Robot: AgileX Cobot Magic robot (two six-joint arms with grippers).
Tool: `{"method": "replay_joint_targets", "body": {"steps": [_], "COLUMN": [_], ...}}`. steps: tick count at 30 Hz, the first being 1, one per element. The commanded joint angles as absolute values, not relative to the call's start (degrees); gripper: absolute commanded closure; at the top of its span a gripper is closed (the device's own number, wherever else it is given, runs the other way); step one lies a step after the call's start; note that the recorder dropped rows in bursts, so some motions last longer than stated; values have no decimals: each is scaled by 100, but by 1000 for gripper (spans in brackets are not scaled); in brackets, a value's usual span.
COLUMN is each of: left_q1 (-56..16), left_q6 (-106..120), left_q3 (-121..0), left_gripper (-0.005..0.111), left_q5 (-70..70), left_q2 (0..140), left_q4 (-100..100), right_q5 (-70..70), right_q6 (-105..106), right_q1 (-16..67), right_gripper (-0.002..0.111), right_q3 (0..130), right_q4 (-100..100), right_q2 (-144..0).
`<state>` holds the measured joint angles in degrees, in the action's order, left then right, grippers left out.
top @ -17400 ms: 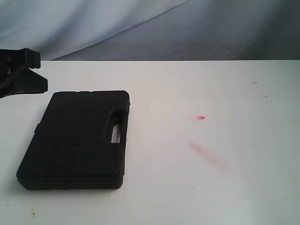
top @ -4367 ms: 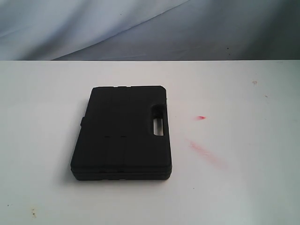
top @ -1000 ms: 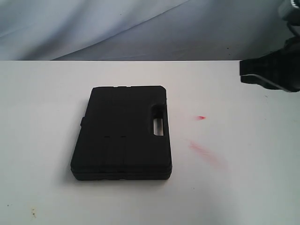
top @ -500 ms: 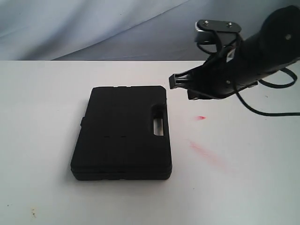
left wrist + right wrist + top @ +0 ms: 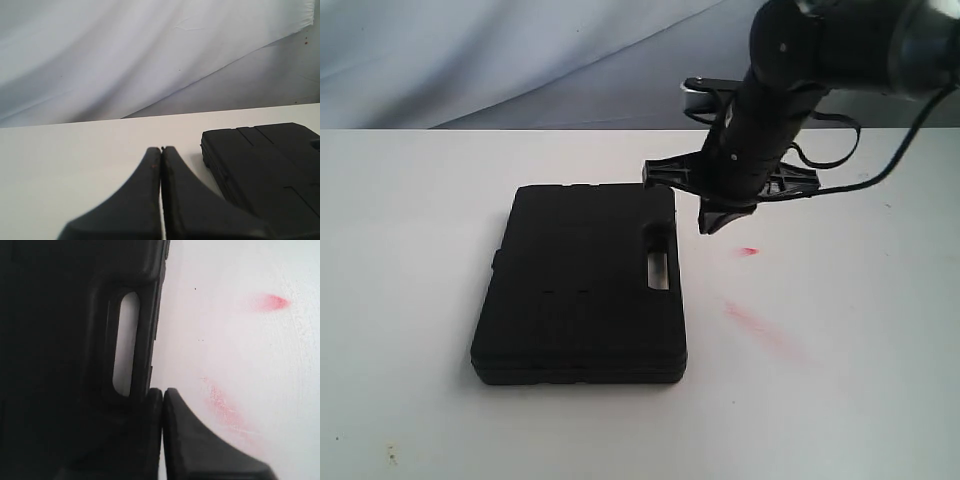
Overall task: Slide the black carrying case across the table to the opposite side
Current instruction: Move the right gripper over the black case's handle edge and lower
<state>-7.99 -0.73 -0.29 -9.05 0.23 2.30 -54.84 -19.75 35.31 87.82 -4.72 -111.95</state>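
Observation:
The black carrying case (image 5: 580, 285) lies flat on the white table (image 5: 860, 400), left of the middle, its handle slot (image 5: 657, 270) on its right edge. My right gripper (image 5: 708, 222) hangs shut and empty just off that handle edge, near the case's far right corner. In the right wrist view its tips (image 5: 162, 390) stand beside the case (image 5: 55, 340), close to the slot (image 5: 125, 342); whether they touch it I cannot tell. In the left wrist view my left gripper (image 5: 161, 149) is shut and empty, with the case (image 5: 270, 165) off to one side. The exterior view does not show the left gripper.
Two red smears (image 5: 748, 251) (image 5: 760, 328) mark the table to the right of the case, also seen as smears (image 5: 272, 302) (image 5: 225, 407) in the right wrist view. A grey-blue cloth backdrop (image 5: 520, 60) hangs behind the table's far edge.
The right arm has swung in from the right edge and come down beside the case's handle side. The case has not moved in the last second.

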Motion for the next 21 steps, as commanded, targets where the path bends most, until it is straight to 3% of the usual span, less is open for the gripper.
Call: {"method": "replay_joint_targets", "body": {"steps": [1, 5, 15, 21], "left_q1": [-791, -791, -791, -791], "left_q6": [-141, -141, -141, -141], "left_q3": [0, 0, 0, 0], "left_gripper": [107, 107, 107, 107], "left_q5": [-842, -842, -842, -842], "left_q2": [0, 0, 0, 0], "left_q4": [182, 182, 182, 182], "right_q5": [-6286, -6559, -6275, -6162], "right_q6": [-2108, -2133, -2106, -2142], "right_q1": [3616, 3767, 3737, 3737], "right_gripper": [108, 108, 107, 81], "right_q3": [9898, 10740, 10783, 10783], "right_q4": [-386, -257, 44, 0], "right_q2": [-11904, -12452, -12726, -12751]}}
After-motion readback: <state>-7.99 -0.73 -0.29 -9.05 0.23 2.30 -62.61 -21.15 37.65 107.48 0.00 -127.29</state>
